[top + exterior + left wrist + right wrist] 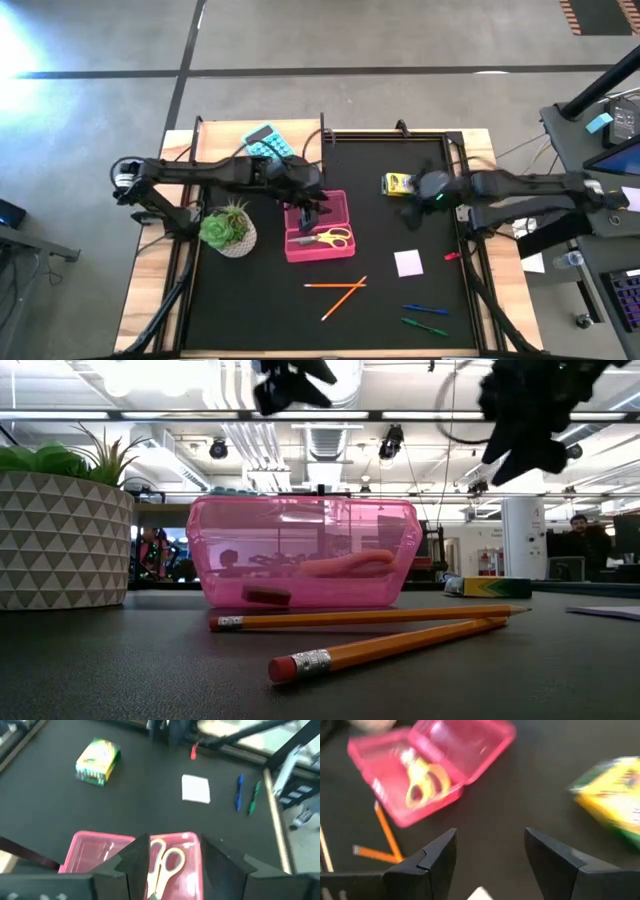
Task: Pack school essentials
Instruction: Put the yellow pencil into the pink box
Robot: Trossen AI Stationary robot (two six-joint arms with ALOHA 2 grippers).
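Pink plastic, the open case (319,229) sits mid-table with the yellow-handled scissors (332,238) already lying inside it; everything else you must pack is outside. The two orange pencils (340,290) lie crossed just in front of the case, the white note pad (408,263) is off to its right, the blue pen (425,309) and green pen (424,326) are near the front right corner, and the yellow crayon box (400,183) is at the back right.

Your left gripper (311,210) hangs over the case with its jaws apart and empty. Your right gripper (412,211) hovers just beside the crayon box, jaws also spread wide and holding nothing.

Watch these risks. If you bring the right gripper down off-centre, a finger will likely shove the crayon box along the mat instead of straddling it. The box looks wide for the opening, so a shallow grip may let it slip out. Both arms are close to the case; moving them together could make them collide or knock the light case askew.

You cannot see the crayon box clearly from the right wrist, where it is blurred and cut by the edge. From table height the pens and note pad are barely visible, and a dark item inside the case cannot be identified. The plant (230,229) and calculator (267,142) stay out.
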